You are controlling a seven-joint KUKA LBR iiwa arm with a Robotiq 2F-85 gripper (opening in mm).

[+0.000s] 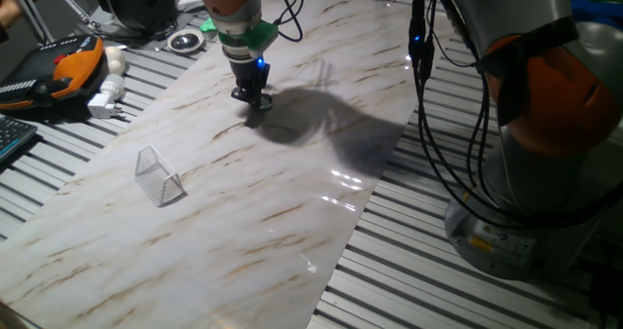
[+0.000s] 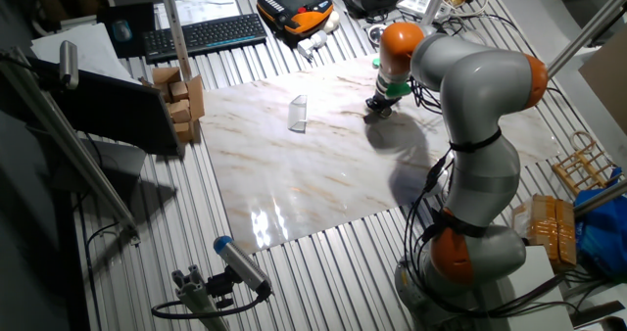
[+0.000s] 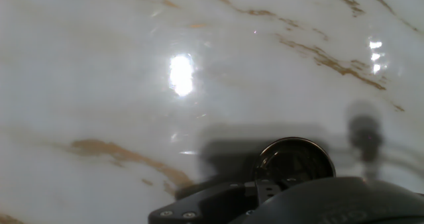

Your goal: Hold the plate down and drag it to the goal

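Note:
The plate (image 3: 296,159) is a tiny shiny silver disc with a dark centre lying on the marble board. In the hand view it sits right under the gripper tip. In one fixed view my gripper (image 1: 252,94) stands upright with its tip down on the plate (image 1: 263,102). The fingers look closed together, but their state is not clear. The goal (image 1: 159,174) is a clear plastic wedge on the board, well to the front left of the gripper. In the other fixed view the goal (image 2: 298,114) lies left of the gripper (image 2: 378,107).
A larger silver round dish (image 1: 185,42) sits beyond the board's far left edge. An orange and black device (image 1: 64,68) and a white plug (image 1: 105,99) lie at the left. Black cables (image 1: 438,125) hang at the right by the arm's base (image 1: 526,222).

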